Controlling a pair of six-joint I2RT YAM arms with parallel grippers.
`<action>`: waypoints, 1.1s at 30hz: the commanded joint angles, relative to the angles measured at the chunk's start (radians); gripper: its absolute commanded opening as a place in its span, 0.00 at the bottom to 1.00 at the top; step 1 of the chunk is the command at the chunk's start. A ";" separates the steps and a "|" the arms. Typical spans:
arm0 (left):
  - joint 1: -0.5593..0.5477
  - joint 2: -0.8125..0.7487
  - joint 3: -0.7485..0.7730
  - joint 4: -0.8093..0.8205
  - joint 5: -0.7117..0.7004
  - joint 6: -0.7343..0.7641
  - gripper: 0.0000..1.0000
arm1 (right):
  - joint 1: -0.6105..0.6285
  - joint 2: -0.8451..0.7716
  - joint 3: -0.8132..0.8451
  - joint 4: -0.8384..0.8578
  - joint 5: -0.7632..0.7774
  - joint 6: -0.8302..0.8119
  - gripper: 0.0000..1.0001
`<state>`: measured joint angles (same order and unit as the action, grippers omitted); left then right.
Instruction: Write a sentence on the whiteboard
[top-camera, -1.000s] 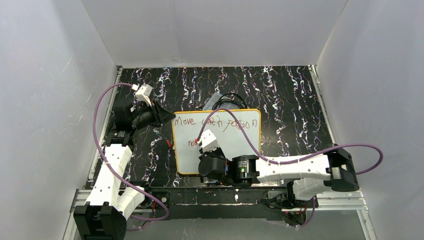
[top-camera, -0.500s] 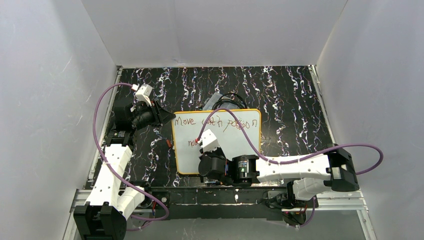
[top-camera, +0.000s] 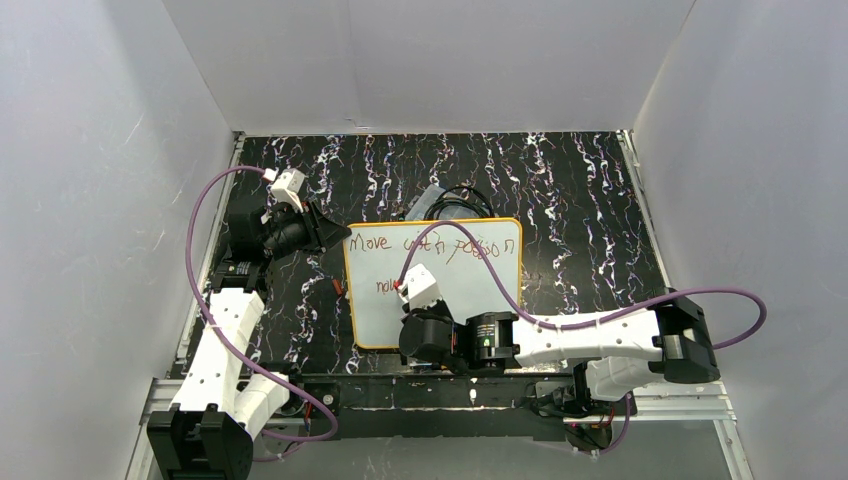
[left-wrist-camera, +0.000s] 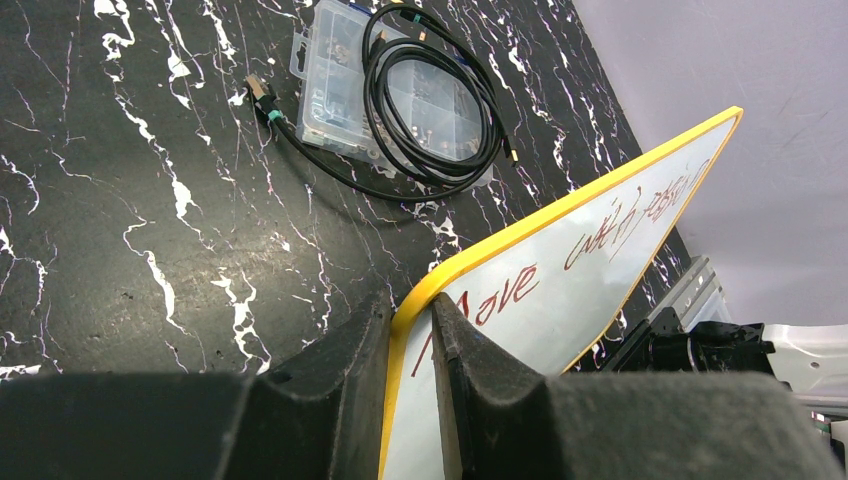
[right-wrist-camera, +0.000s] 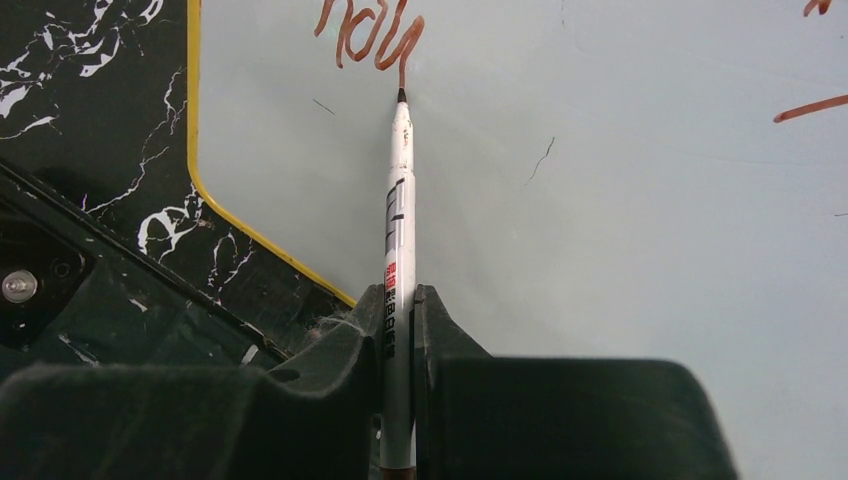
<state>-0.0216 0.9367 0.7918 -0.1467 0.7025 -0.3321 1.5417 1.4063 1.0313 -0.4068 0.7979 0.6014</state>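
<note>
The whiteboard (top-camera: 470, 275), white with a yellow rim, is held up at a slant over mid-table. Its sentence (top-camera: 435, 243) in reddish-brown script reads "Move" and further scrawled words along the top, with a few letters (top-camera: 383, 286) started on a second line. My left gripper (top-camera: 330, 232) is shut on the board's top left corner (left-wrist-camera: 415, 300), one finger on each face. My right gripper (right-wrist-camera: 400, 300) is shut on a white marker (right-wrist-camera: 398, 230); its tip (right-wrist-camera: 402, 95) touches the board just under the last second-line letter (right-wrist-camera: 385, 40). In the top view the right wrist (top-camera: 420, 300) hides the marker.
A clear plastic parts box (left-wrist-camera: 390, 95) with a coiled black cable (left-wrist-camera: 430, 110) on it sits just behind the board, also in the top view (top-camera: 440, 202). White walls enclose the black marbled table (top-camera: 580, 190). A metal rail (top-camera: 450, 390) runs along the near edge.
My right wrist has shifted slightly down and toward the near edge over the board's lower left. The left arm and the board have not moved.
</note>
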 joint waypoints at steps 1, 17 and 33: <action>-0.002 -0.013 0.018 -0.022 0.031 0.002 0.19 | -0.003 -0.021 -0.001 -0.049 0.070 0.018 0.01; -0.003 -0.013 0.019 -0.022 0.032 0.002 0.19 | -0.032 -0.006 0.066 0.002 0.152 -0.070 0.01; -0.003 -0.010 0.020 -0.021 0.031 0.002 0.19 | 0.007 -0.118 -0.040 0.084 0.101 -0.142 0.01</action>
<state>-0.0216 0.9367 0.7918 -0.1467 0.7036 -0.3321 1.5318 1.3128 0.9939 -0.3519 0.8665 0.4740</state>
